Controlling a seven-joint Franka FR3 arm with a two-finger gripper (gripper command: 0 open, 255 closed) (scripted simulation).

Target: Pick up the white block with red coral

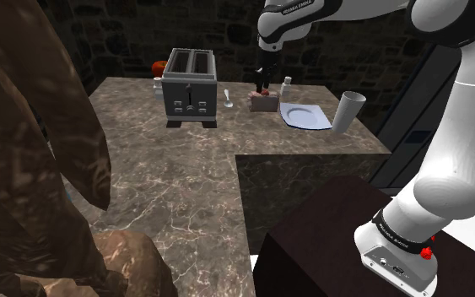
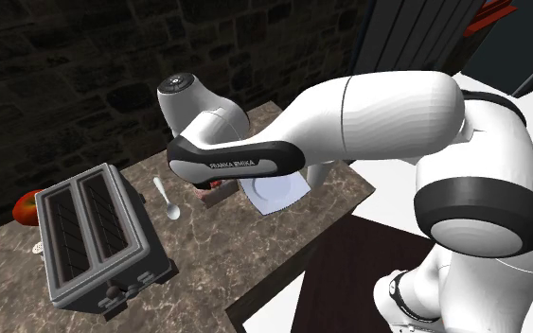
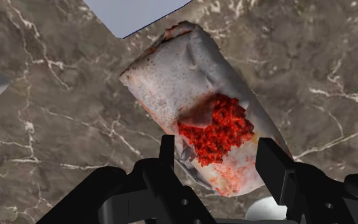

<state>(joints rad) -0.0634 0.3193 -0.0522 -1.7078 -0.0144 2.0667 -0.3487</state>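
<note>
One white block (image 3: 196, 95) with a red coral patch was what this was all about, and it lay flat on the marble counter (image 1: 185, 186) right under the pincer (image 3: 217, 145). Its surface looked grubby white and a bit crumpled, with worn, rounded corners. The bumpy bright-red patch sat on the end nearest the pincer, and some red was smeared along that end's edge too.

The black fingers (image 3: 166, 149) were spread, one on each side of that red end, so the block sat between them. I couldn't tell for sure whether the pads touched it, but it didn't look clasped to me.

My read is that this was the end of the approach, just before the grab. The next move would call for squeezing squarely across the block's narrow width, then lifting straight up. The block lay at a slant to the fingers, so I'd guess it could twist a little as they pressed in.

Just past the block's far end from the pincer lay a pale plate (image 1: 304, 114), with a white cup (image 1: 349, 111) beyond that. A spoon (image 1: 228, 99) and a toaster (image 1: 190, 89) sat off to the pincer's other side, the toaster well apart.
</note>
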